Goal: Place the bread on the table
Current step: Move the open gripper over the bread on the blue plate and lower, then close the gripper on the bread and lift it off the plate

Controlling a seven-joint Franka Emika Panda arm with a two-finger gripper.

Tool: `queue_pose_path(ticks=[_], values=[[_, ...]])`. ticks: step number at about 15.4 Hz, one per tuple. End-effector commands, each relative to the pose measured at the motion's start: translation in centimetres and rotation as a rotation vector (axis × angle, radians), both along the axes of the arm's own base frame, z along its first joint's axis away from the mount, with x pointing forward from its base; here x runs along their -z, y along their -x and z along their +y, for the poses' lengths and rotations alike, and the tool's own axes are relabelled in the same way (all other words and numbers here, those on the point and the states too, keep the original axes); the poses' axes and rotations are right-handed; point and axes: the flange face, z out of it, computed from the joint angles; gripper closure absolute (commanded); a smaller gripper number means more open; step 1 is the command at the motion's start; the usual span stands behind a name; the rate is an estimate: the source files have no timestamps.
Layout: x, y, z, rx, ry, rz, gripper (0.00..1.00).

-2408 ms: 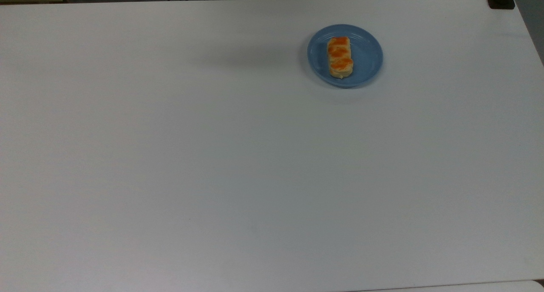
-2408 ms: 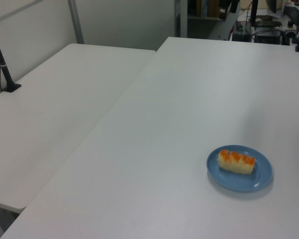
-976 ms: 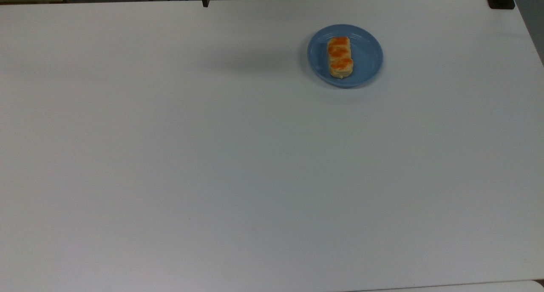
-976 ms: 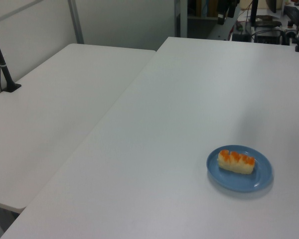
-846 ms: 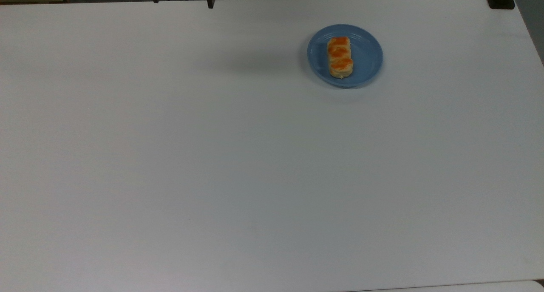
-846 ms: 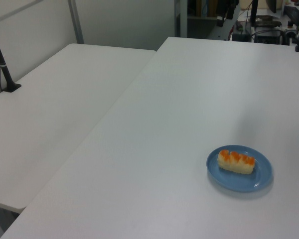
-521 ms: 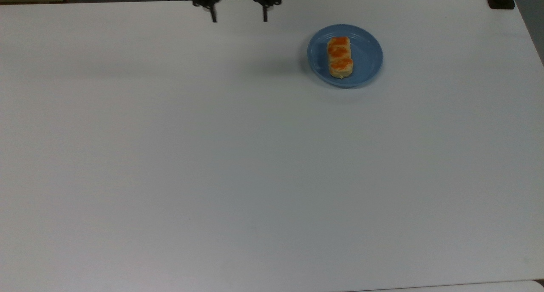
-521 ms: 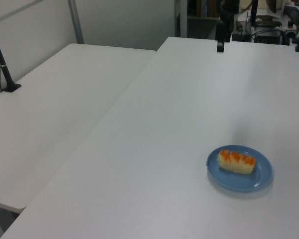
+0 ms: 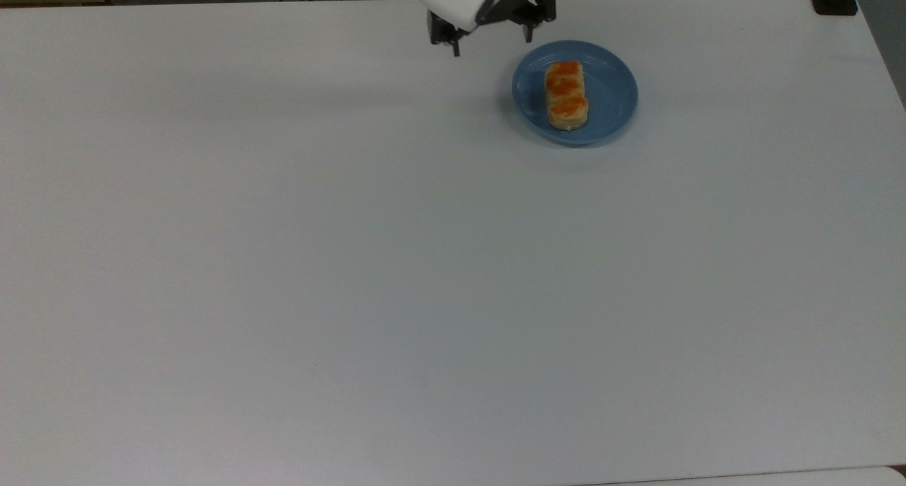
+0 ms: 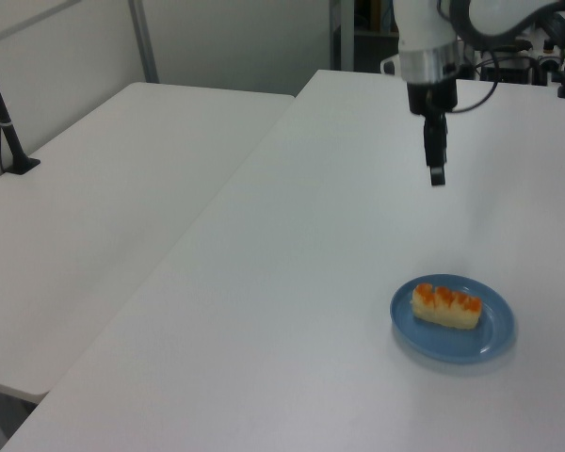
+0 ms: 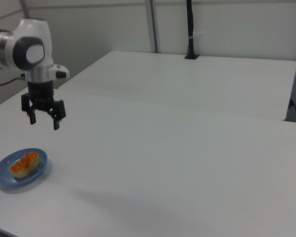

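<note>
Bare table [image 9: 354, 259] surrounds the plate [image 9: 612, 111]; nothing blocks the tool [image 9: 492, 42].

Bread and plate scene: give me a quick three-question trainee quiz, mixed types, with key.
1. True or false: the bread lies on the blue plate.
2. Multiple choice: the gripper is A) shut on the bread, B) open and empty above the table, C) resting on the plate.
3. Fill in: in the right view, the gripper hangs above and to the ____ of the plate.

Key: 1 true; 2 B; 3 right.
</note>
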Motion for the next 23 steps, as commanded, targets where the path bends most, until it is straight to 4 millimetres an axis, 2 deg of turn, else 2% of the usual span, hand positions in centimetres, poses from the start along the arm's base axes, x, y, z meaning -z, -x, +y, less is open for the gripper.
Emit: queue_pose_path(ticks=[1,4,7,11,13,14,15,18,21,23], values=[[4.5,2.4,3.4,0.043,-0.031,-0.032,0.00],[7.9,4.1,7.2,0.103,-0.040,-0.118,0.00],[10.7,5.4,10.1,0.107,-0.046,-0.126,0.03],[13.7,5.1,11.8,0.129,-0.053,-0.121,0.05],[15.0,5.1,11.9,0.124,-0.045,-0.109,0.16],[15.4,5.1,12.0,0.120,-0.041,-0.101,0.27],[15.8,5.1,12.0,0.117,-0.036,-0.097,0.37],[15.9,5.3,12.5,0.088,-0.030,-0.102,0.59],[15.0,5.6,12.4,0.076,-0.021,-0.091,0.62],[13.0,5.1,12.0,0.063,-0.012,-0.073,0.62]])
